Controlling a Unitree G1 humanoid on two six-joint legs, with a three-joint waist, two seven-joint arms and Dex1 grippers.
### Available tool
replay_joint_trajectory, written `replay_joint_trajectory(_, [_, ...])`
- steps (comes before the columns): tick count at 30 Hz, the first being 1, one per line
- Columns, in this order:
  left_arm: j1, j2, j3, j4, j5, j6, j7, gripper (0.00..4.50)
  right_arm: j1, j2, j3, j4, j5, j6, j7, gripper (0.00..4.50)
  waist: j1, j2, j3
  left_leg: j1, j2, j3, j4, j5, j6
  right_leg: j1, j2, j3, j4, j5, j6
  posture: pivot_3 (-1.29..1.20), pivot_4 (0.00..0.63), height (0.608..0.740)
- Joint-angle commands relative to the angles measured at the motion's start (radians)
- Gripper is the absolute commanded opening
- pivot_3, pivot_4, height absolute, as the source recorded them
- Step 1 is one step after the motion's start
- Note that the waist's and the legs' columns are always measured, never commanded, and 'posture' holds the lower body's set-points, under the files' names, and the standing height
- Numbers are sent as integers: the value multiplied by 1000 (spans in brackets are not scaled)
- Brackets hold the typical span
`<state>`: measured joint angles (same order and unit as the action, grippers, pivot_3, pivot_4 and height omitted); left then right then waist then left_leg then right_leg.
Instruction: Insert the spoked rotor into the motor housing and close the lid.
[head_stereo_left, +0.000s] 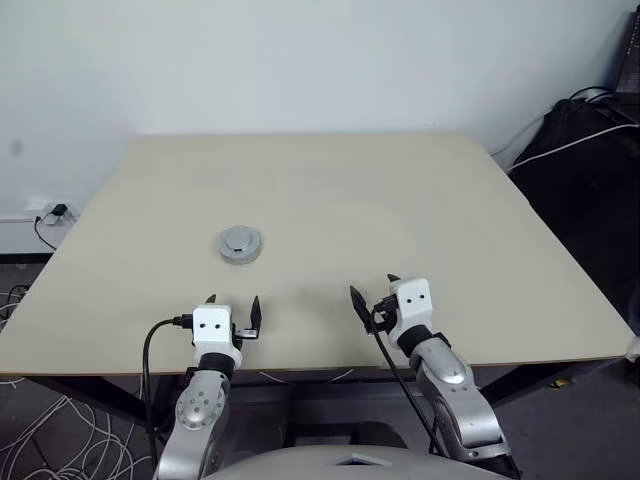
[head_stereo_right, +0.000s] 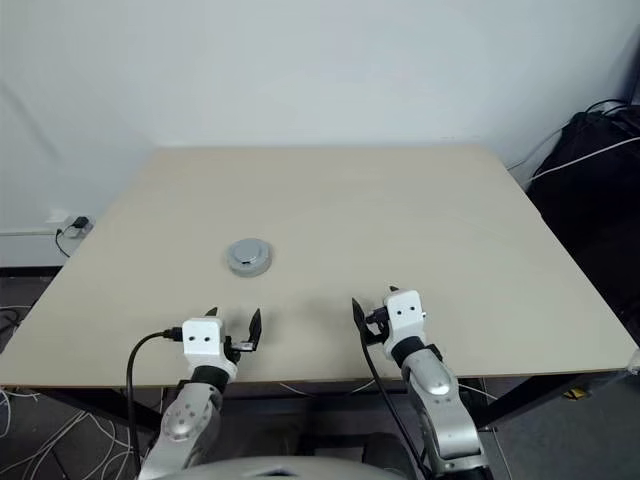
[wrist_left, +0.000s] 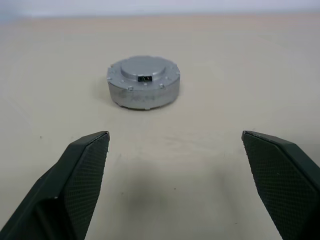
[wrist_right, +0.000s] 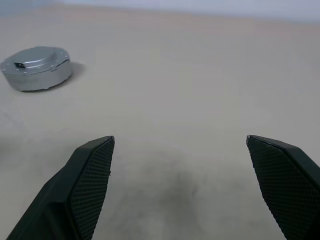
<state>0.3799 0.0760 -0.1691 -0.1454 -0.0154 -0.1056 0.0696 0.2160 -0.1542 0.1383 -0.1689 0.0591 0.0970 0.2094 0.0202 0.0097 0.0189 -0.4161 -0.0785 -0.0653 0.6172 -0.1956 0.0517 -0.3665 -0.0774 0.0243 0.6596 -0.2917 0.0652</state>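
A round grey metal lid with a raised centre sits on the table, left of middle, capping a low grey puck-shaped body. The same lid lies straight ahead in the left wrist view, and the lid shows off to one side in the right wrist view. The motor housing's windings and the spoked rotor are hidden. My left gripper hovers open near the front edge, short of the lid, holding nothing. To its right, my right gripper is open and also holds nothing.
The beige table has its front edge just under both wrists. Loose cables lie on the floor at the left, near a wall socket. A dark bag with white cords stands beyond the table's right side.
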Motion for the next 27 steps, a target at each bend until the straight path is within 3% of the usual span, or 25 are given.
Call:
replay_joint_trajectory(1, [3, -23, -6, 4, 65, -115, 28, 4472, 12, 6, -29, -13, -32, -112, -38, 4500, 0, 0, 1, 0, 0, 0, 0, 0, 0, 0, 0, 0, 0, 0, 0, 0, 0, 740])
replay_joint_trajectory(7, [14, -39, -2, 45, 194, -253, 105, 4472, 59, 26, -62, -3, -51, -220, -86, 4500, 1, -1, 1, 0, 0, 0, 0, 0, 0, 0, 0, -1, 0, -1, 1, 0, 0, 740])
replay_joint_trajectory(17, [82, 9, -41, 66, 97, -358, -66, 4472, 137, 19, -115, 25, -46, -263, -101, 4500, -2, 0, 2, 0, 0, 0, 0, 0, 0, 1, 0, -1, 1, -1, 2, 0, 0, 740])
replay_joint_trajectory(27, [116, 1, -20, 68, 103, -350, -69, 4472, 157, 14, -124, 1, -41, -229, -86, 4500, -4, 2, 3, 0, 0, 0, 0, 0, 0, 1, -1, -1, 1, -2, 3, 0, 0, 740])
